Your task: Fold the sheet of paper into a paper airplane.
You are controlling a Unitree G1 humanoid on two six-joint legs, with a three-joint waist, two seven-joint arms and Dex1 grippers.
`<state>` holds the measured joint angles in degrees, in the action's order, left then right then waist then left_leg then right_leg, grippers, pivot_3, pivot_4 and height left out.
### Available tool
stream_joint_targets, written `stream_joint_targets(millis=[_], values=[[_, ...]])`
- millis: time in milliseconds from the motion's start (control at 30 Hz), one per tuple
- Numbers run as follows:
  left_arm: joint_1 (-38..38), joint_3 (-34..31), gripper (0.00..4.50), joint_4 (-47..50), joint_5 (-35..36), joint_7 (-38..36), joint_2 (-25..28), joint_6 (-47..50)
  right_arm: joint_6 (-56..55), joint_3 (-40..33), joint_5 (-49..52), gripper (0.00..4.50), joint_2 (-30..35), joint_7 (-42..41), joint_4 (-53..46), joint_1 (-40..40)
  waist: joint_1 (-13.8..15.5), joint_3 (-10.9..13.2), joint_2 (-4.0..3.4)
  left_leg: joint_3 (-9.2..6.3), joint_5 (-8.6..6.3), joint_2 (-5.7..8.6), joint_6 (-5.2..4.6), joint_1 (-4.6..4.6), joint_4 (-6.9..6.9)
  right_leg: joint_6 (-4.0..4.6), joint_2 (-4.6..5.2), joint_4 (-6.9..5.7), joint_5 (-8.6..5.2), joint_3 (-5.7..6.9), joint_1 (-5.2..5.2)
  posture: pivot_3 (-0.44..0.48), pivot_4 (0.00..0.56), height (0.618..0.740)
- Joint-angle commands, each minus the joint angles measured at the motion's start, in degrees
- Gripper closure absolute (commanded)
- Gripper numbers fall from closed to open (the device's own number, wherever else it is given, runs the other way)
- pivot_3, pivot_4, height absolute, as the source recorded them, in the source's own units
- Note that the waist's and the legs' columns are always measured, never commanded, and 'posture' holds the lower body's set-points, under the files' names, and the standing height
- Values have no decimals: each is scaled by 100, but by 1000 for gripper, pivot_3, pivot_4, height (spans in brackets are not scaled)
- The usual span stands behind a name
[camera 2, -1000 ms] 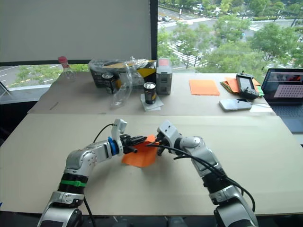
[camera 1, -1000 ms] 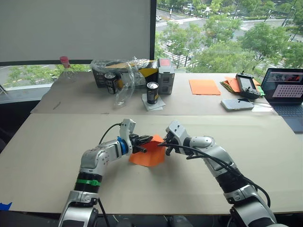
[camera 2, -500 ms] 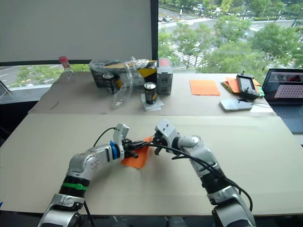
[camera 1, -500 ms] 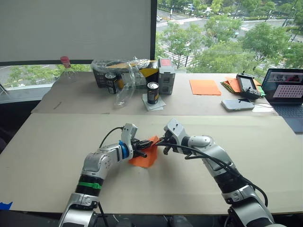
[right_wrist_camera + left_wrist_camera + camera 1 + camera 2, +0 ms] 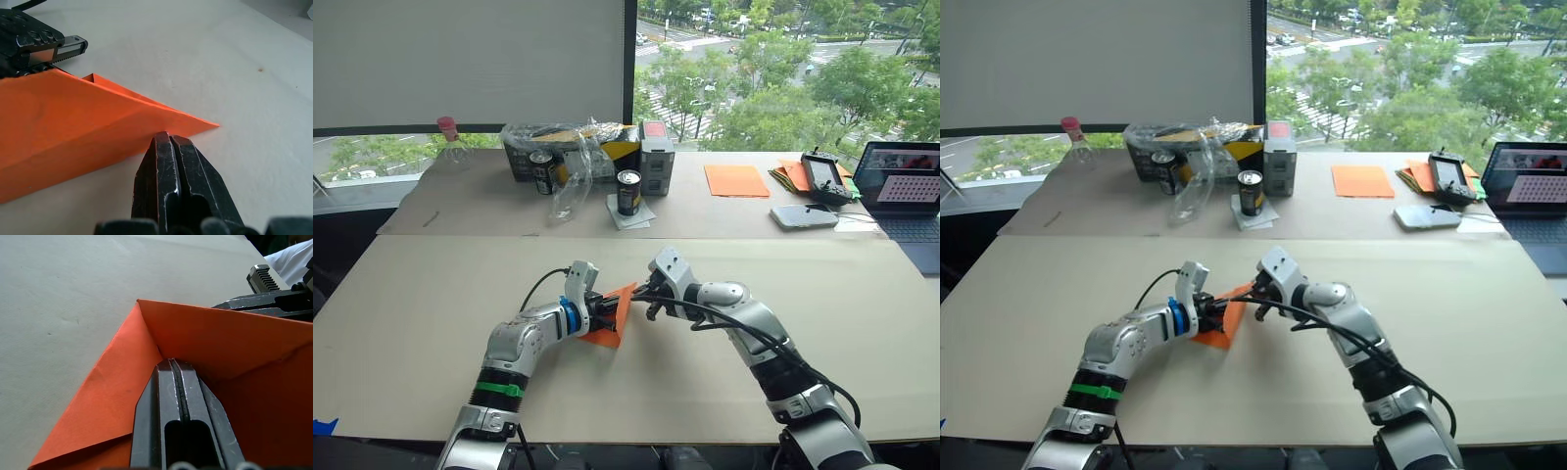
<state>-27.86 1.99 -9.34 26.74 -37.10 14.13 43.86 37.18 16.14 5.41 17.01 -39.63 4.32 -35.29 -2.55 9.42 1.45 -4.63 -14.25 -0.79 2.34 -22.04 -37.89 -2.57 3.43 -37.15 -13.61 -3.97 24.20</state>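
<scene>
I had both hands on one thin bright orange sheet of paper (image 5: 610, 318), near the middle of the wide beige desk (image 5: 431, 294). The left hand (image 5: 604, 306) had its two black fingers pressed together on the sheet's inner fold; in the left wrist view the closed fingertips (image 5: 173, 369) sat right in the corner where a raised flap met the lower layer. The right hand (image 5: 639, 295) had its fingers together too, clamped on the sheet's edge close to a sharp pointed corner (image 5: 215, 126).

The sheet was partly folded: from the head camera it looked like a narrow triangular wedge standing tilted up between the two hands, with its lower edge touching the desk. The right wrist view showed a long crease running along it and a second layer peeking out behind the top edge.

On the far desk (image 5: 724, 215) I counted two dark drink cans (image 5: 627, 192) (image 5: 541, 171), one clear plastic bottle with a red cap (image 5: 448, 142), one crumpled clear plastic bag over a dark box (image 5: 570, 147), one small grey carton (image 5: 656, 157), one smooth flat orange sheet (image 5: 736, 179), one pile of orange and green papers (image 5: 795, 174), one black handheld controller (image 5: 823, 176), one white phone-like device (image 5: 803, 215) and one open laptop (image 5: 907, 191).
</scene>
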Motion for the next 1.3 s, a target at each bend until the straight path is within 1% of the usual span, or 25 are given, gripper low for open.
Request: stream_joint_targets(millis=[33, 100, 200, 367, 600, 800, 933, 1067, 1133, 1200, 1300], values=[[128, 68, 4471, 216, -46, -15, 14, -25, -38, -43, 67, 4500, -145, 56, -105, -70, -3, 0, 0, 0, 0, 0, 0, 0, 0, 0, 0, 0, 0, 0, 0, 0, 150, 730], [158, 46, 4471, 251, -47, -8, 44, -8, -61, -29, 54, 4500, -178, 66, -64, -70, -2, 0, 0, 0, 0, 0, 0, 1, 0, 0, 0, 0, 0, 0, 0, 0, 150, 730], [241, -64, 4471, 339, -66, -20, 274, 18, -175, 35, 14, 4500, -269, 67, 154, -116, -42, 0, -1, 0, 0, -2, 0, 4, 0, 0, -1, -1, 0, 0, -1, 0, 150, 730], [316, -141, 4471, 425, -49, -1, 480, 52, -308, 62, -26, 4500, -361, 32, 403, -202, -75, 0, -1, 0, 0, -4, 0, 7, 2, 0, -3, -5, 0, 0, -1, 0, 150, 730], [448, -194, 4471, 580, -19, 24, 634, 88, -505, 153, -80, 4500, -503, -27, 730, -378, -122, 0, -1, -1, 0, -4, 0, 8, 2, 0, -3, -6, 0, 0, -1, 0, 150, 730], [543, -267, 4471, 710, -5, 47, 779, 112, -583, 221, -143, 4500, -554, -65, 857, -368, -141, -1, -1, -1, 0, -4, 0, 8, 2, 0, -3, -6, 0, 0, -1, 0, 150, 730], [590, -545, 4471, 832, 18, 44, 1101, 100, -674, 290, -247, 4500, -598, -86, 1025, -317, -156, -1, -2, -1, 0, -7, 0, 12, 4, 0, -5, -8, 0, 0, -1, 0, 150, 730], [427, -1251, 4471, 908, 434, 269, 1142, 300, -621, 256, -202, 4500, -665, -110, 1071, -226, -144, -1, -2, -1, 0, -7, 0, 14, 4, 0, -5, -11, 0, 0, -1, 0, 150, 730], [378, -1462, 4471, 1024, 598, 288, 1169, 383, -566, 219, -178, 4500, -676, -92, 997, -147, -140, -1, -2, -2, 0, -6, 0, 13, 4, 0, -3, -9, 0, 0, -2, 0, 150, 730], [375, -1469, 4471, 1176, 649, 239, 1208, 396, -540, 254, -205, 4500, -664, -97, 902, -31, -138, -1, -2, -2, 0, -6, 0, 12, 4, 0, -3, -9, 0, 0, -2, 0, 150, 730], [393, -1250, 4471, 1375, 650, 102, 1189, 404, -517, 321, -251, 4500, -640, -107, 778, 126, -134, -1, -2, -1, -1, -5, 0, 10, 4, 0, -1, -6, 0, 0, -2, 0, 150, 730]])
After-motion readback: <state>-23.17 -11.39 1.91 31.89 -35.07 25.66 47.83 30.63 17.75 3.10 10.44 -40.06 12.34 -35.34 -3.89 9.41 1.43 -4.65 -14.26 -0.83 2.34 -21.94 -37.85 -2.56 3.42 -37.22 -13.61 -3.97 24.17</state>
